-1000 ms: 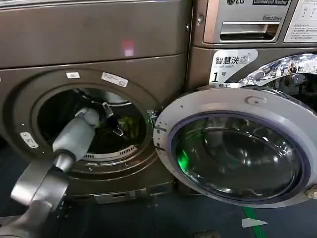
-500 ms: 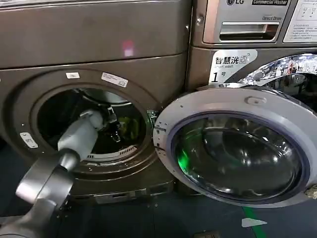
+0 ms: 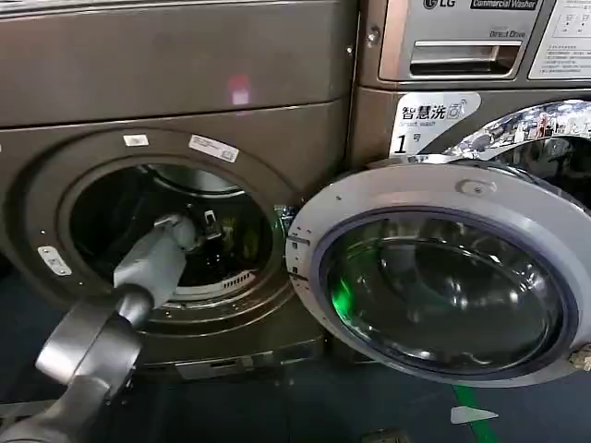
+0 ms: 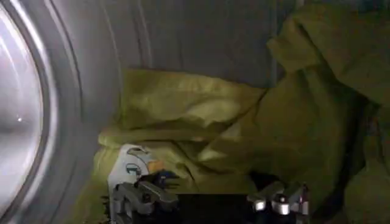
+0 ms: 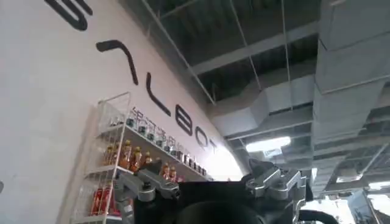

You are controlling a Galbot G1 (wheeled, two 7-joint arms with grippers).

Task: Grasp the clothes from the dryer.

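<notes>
The dryer (image 3: 175, 83) is the bronze-brown machine on the left, with its round porthole uncovered. My left arm reaches through the opening into the drum. In the head view my left gripper (image 3: 214, 233) is deep inside, close to a dim patch of the yellow-green clothes (image 3: 246, 238). In the left wrist view the clothes (image 4: 244, 122) lie crumpled against the drum wall, their white printed patch (image 4: 131, 167) beside one finger. The left gripper (image 4: 210, 196) is open, its fingers spread wide just short of the fabric. My right gripper (image 5: 210, 182) is open, empty and points up at the ceiling.
The grey-rimmed glass door (image 3: 443, 277) hangs swung open to the right of the porthole. A second machine with an LG badge (image 3: 462, 55) stands behind it. The ribbed drum wall (image 4: 73, 109) curves close beside the left gripper. Dark floor lies below the machines.
My left arm has pushed farther into the drum, and the gripper has moved inward and down toward the clothes. The door has stayed where it was.
</notes>
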